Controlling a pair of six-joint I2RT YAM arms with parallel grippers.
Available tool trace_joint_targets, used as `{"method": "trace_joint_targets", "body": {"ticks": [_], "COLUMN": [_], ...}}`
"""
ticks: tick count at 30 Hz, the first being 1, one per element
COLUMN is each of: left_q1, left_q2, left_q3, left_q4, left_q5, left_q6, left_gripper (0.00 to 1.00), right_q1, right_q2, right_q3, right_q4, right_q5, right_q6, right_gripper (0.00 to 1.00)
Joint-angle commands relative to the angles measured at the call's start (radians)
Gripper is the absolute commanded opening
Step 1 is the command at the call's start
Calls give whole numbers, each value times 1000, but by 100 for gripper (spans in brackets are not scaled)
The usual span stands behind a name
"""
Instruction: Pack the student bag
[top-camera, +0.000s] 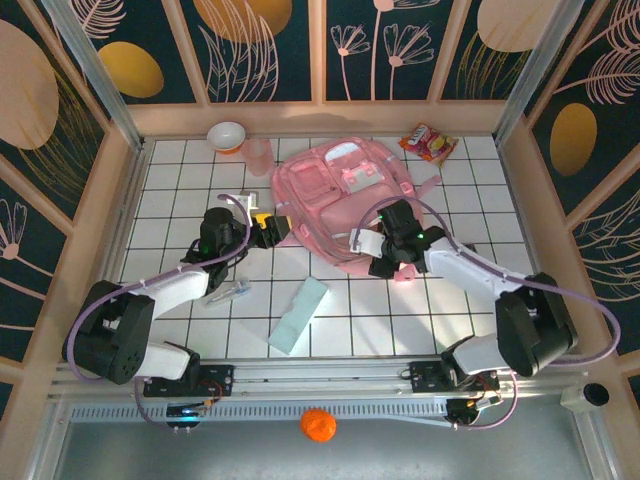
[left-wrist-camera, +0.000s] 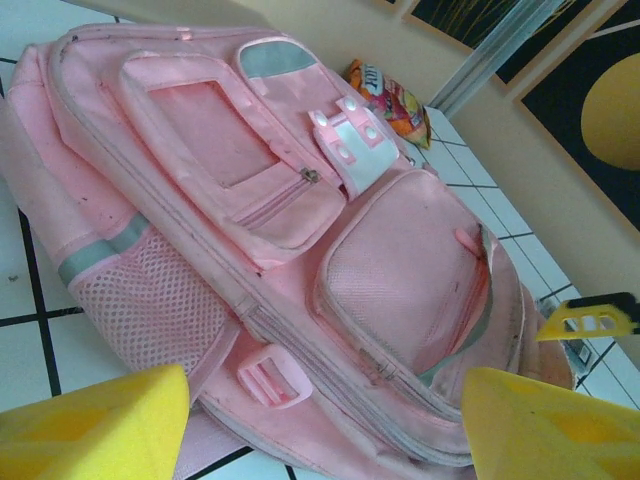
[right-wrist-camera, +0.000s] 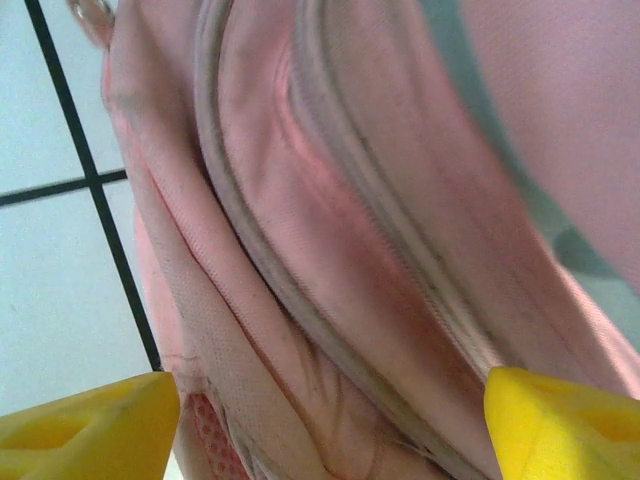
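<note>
Both pairs of fingers stand wide apart, gripping nothing. Just ahead of the left gripper (left-wrist-camera: 325, 425) lies the student bag (left-wrist-camera: 230, 150), flat with its pockets up. The right gripper (right-wrist-camera: 330, 420) hovers close over its side seam. Beyond the bag sits a snack packet (left-wrist-camera: 395, 105). The zips look closed, but taking hold of the bag seems the step in hand. Next, the right gripper must close on the bag's fabric.

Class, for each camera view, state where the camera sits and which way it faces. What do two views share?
Top external: fixed above and behind the arms, looking down on the student bag; both arms, left hand, right hand show.
Left wrist: on the left arm, facing the bag's front pockets; its yellow fingers show.
Right wrist: on the right arm, close against the bag's side; its yellow fingers show.
Shared: top and left wrist both show the snack packet.
</note>
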Motion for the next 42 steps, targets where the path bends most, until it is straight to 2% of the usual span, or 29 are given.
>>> {"method": "trace_joint_targets", "body": {"ticks": [1, 5, 8, 10, 13, 15, 19, 21, 28, 31, 35, 39, 42], "left_q1": [4, 4, 4, 4, 4, 4, 4, 3, 3, 2, -8, -56, -89], "left_q2": [-10, 20, 44, 56, 61, 56, 42, 37, 31, 36, 59, 121, 173], "left_q3": [-16, -4, 10, 14, 23, 24, 25, 27, 18, 7, -36, -38, -37], "left_q4": [57, 54, 63, 78, 76, 63, 32, 23, 57, 88, 189, 269, 340], "left_q5": [0, 17, 46, 60, 68, 60, 59, 67, 135, 160, 166, 163, 109], "left_q6": [-22, -17, -18, -28, -37, -36, -12, -12, 13, 36, 48, 63, 18], "left_gripper": [71, 71, 71, 71, 70, 70, 68, 68, 67, 66, 64, 63, 64], "right_q1": [-1, -13, -20, -25, -28, -27, -27, -28, -110, -123, -127, -125, -118], "right_q2": [35, 25, 40, 71, 97, 91, 34, -6, -120, -125, -124, -140, -150], "right_q3": [38, 17, -28, -63, -75, -76, 10, 91, 364, 436, 487, 501, 495], "right_q4": [-78, -74, 32, 167, 237, 257, 185, 89, -56, -90, -116, -112, -97], "right_q5": [38, 20, 80, 148, 161, 171, 154, 114, -71, -83, -94, -141, -147], "right_q6": [-97, -119, -137, -145, -167, -176, -143, -116, -39, -49, -39, -11, 6], "right_gripper": [79, 79, 79, 76, 67, 56, 13, 0, 0, 0, 0, 0, 0]}}
